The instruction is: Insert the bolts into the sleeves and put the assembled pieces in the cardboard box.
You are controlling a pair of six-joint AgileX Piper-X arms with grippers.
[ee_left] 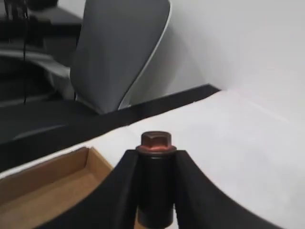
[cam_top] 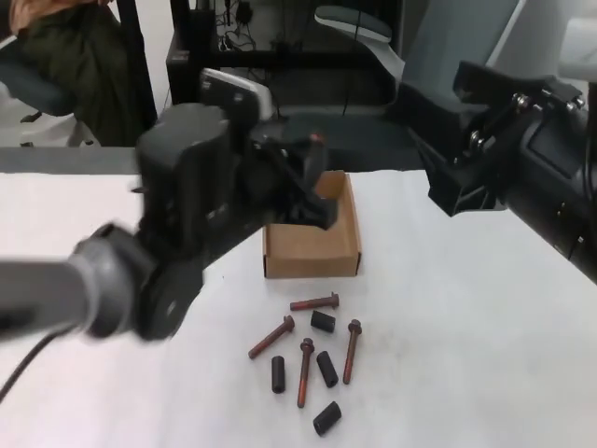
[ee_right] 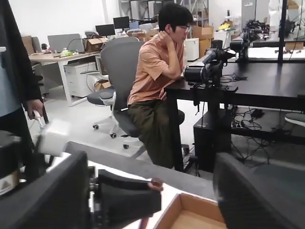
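Note:
My left gripper [ee_left: 156,164] is shut on an assembled piece: a black sleeve [ee_left: 155,191] with a copper-coloured bolt head [ee_left: 155,140] sticking out of its end. In the high view the left gripper [cam_top: 312,182] hangs over the open cardboard box [cam_top: 312,252]. The box's walls lie below the held piece. My right gripper [ee_right: 150,191] is open, its fingers [ee_right: 257,191] wide apart with nothing between them, and it is raised to the right of the box [ee_right: 190,217]. Several loose bolts [cam_top: 305,371] and black sleeves [cam_top: 323,322] lie on the white table in front of the box.
The white table [cam_top: 485,355] has free room to the right and left of the loose parts. The right arm [cam_top: 541,159] is raised at the far right. A black strip [ee_left: 157,107] marks the table's back edge, with office chairs [ee_left: 119,47] and desks behind it.

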